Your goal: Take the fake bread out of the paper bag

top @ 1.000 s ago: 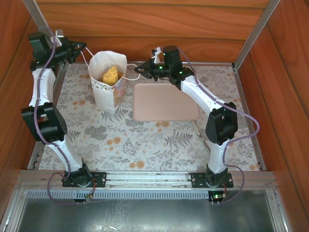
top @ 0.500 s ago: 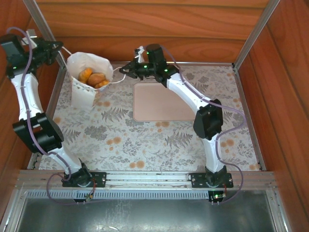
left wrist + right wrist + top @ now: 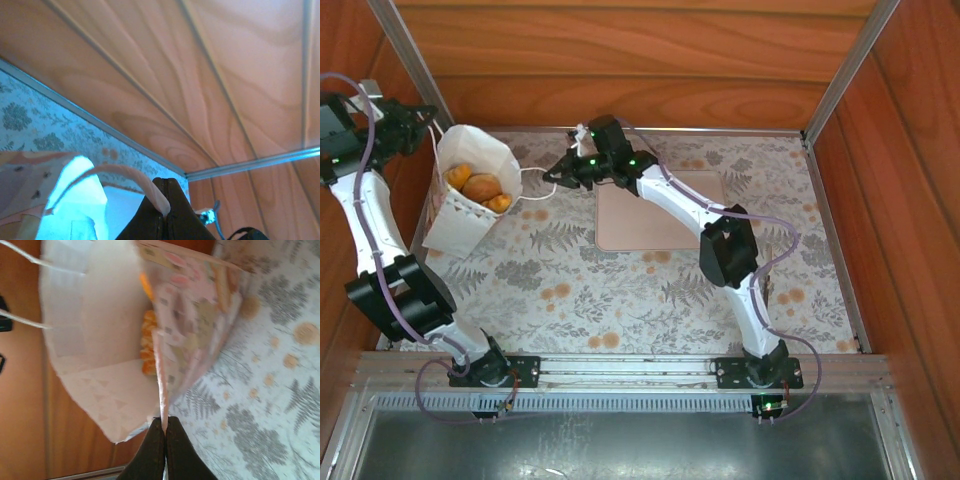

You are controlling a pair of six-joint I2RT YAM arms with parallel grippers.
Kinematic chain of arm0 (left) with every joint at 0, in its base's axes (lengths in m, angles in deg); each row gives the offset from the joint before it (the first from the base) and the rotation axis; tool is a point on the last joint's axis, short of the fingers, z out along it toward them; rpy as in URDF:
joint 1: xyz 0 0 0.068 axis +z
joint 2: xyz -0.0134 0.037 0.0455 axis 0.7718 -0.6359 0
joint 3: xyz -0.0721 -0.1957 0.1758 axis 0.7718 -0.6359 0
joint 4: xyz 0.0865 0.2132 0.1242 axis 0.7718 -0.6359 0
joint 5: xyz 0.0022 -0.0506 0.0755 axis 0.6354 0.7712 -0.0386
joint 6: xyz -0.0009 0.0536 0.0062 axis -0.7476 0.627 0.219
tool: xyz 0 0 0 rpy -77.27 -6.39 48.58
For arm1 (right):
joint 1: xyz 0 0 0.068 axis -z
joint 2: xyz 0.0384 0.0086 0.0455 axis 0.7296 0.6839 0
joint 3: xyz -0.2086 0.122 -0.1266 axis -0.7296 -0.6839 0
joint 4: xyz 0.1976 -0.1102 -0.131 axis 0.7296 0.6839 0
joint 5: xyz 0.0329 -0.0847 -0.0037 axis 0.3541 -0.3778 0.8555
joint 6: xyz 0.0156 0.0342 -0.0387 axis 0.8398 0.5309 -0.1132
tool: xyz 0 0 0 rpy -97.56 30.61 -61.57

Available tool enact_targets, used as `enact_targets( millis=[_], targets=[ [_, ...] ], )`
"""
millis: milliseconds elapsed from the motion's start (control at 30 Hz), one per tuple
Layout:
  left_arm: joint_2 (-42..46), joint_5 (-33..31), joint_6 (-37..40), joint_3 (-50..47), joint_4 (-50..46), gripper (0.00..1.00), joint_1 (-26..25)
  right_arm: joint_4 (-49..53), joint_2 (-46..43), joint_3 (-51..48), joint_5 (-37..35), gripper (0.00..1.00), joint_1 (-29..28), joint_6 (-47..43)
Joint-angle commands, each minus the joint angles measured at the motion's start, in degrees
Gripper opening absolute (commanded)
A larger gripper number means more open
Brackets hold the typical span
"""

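2 cord handles [image 3: 127, 172] pinched by left end effector [image 3: 167, 187] and right end effector [image 3: 164, 423]; paper bag [image 3: 458, 218] upper left, holding fake bread [image 3: 480, 186].

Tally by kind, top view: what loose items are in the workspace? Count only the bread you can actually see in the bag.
White floral paper gift bag: 1
Golden-brown toy pastries visible in its mouth: 3 (more may be hidden)
Pale pink rectangular tray: 1
Total: 5
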Motion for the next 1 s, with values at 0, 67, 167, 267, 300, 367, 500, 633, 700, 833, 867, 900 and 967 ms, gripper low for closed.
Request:
enact_targets(
  millis=[0, 67, 167, 267, 300, 367, 500, 633, 700, 833, 867, 900, 967],
  targets=[
    [2.42, 0.41, 3.92, -2.6, 0.18, 0.0, -4.39, -1.36, -4.19, -5.98, -1.57, 0.0, 1.1, -1.72],
    [2.78, -0.36, 4.85, -4.54, 0.04, 0.0, -7.15, -2.15, -6.05, -10.53, -2.65, 0.0, 1.55, -1.78],
    [3.1, -1.82, 5.55, -6.78, 0.06, 0.0, -10.56, -5.26, -8.72, -17.54, -3.87, 0.0, 2.16, -1.4],
    [3.31, -2.69, 6.23, -8.38, 0.04, 0.0, -13.21, -7.81, -10.75, -23.25, -4.37, 0.0, 2.65, -1.01],
    [3.39, -3.0, 6.24, -8.86, 0.02, 0.0, -14.02, -8.32, -11.2, -24.82, -4.62, 0.0, 2.81, -0.91],
    [3.43, -3.59, 6.16, -9.83, 0.08, 0.0, -15.23, -9.76, -12.21, -27.99, -4.96, 0.0, 3.1, -0.82],
    [3.53, -5.4, 6.39, -12.17, 0.04, 0.0, -18.24, -11.99, -13.09, -32.72, -5.0, 0.0, 3.74, 0.72],
    [3.0, -6.69, 6.51, -14.49, 0.09, 0.0, -20.71, -12.47, -13.27, -35.51, -6.28, 0.0, 4.13, 1.19],
    [2.66, -7.06, 6.42, -15.52, 0.12, 0.0, -21.86, -12.81, -12.84, -36.35, -5.88, 0.0, 4.46, 1.21],
    [2.08, -8.46, 6.16, -17.15, 0.65, 0.0, -24.4, -12.28, -11.86, -37.29, -6.1, 0.0, 5.26, 1.24],
    [1.92, -8.96, 6.23, -17.38, 0.81, 0.0, -25.14, -11.61, -11.68, -37.44, -6.43, 0.0, 5.56, 1.22],
    [1.81, -9.54, 6.2, -17.6, 0.89, 0.0, -25.71, -11.61, -11.57, -37.79, -6.59, 0.0, 5.83, 1.19],
    [2.2, -10.65, 5.36, -18.62, 1.79, 0.0, -26.45, -11.62, -11.59, -38.52, -6.6, 0.0, 6.1, 1.26]
  ],
)
